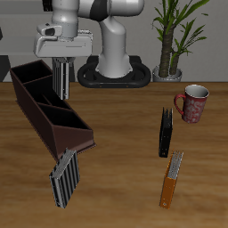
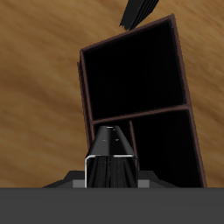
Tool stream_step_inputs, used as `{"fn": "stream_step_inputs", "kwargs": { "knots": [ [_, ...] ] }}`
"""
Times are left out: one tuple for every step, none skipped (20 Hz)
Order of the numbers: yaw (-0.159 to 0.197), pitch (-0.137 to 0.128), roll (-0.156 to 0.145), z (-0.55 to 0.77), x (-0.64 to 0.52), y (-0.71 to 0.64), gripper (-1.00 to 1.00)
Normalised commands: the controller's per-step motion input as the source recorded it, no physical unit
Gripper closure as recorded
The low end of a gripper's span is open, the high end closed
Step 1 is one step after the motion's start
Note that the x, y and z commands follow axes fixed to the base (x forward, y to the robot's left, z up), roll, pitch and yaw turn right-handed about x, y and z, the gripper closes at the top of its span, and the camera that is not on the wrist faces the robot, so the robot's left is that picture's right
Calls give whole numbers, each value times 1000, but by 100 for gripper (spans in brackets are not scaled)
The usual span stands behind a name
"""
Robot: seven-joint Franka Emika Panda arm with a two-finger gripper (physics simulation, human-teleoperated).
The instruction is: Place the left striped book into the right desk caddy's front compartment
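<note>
My gripper (image 1: 61,68) is shut on the left striped book (image 1: 62,82), a slim dark grey book with fine stripes. It hangs upright from the fingers, above the back half of the right desk caddy (image 1: 36,111), a long dark maroon box with partitions. In the wrist view the book's edge (image 2: 112,162) sits over a partition, with the caddy's large end compartment (image 2: 136,79) beyond it, toward the table's front. I cannot tell whether the book's lower end is inside the caddy walls.
A wider black-and-white striped book (image 1: 64,178) stands just past the caddy's front end; it also shows in the wrist view (image 2: 140,10). Across the table are a dark upright book (image 1: 165,132), an orange book (image 1: 171,182), a patterned mug (image 1: 192,101) and a potted plant (image 1: 174,36).
</note>
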Motion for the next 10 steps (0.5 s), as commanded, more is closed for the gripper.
{"fn": "stream_step_inputs", "kwargs": {
  "knots": [
    [-65,38,2,-144,20,-16,100],
    [1,11,3,-112,26,-3,100],
    [-19,32,-5,-188,47,-66,100],
    [0,0,0,17,18,21,100],
    [-17,41,-24,-277,95,-150,100],
    [-23,32,-11,-201,41,-65,100],
    [0,0,0,-11,15,15,100],
    [-4,60,-12,-345,112,-117,100],
    [-31,54,-10,-222,41,-88,100],
    [0,0,0,0,0,0,100]
  ]
}}
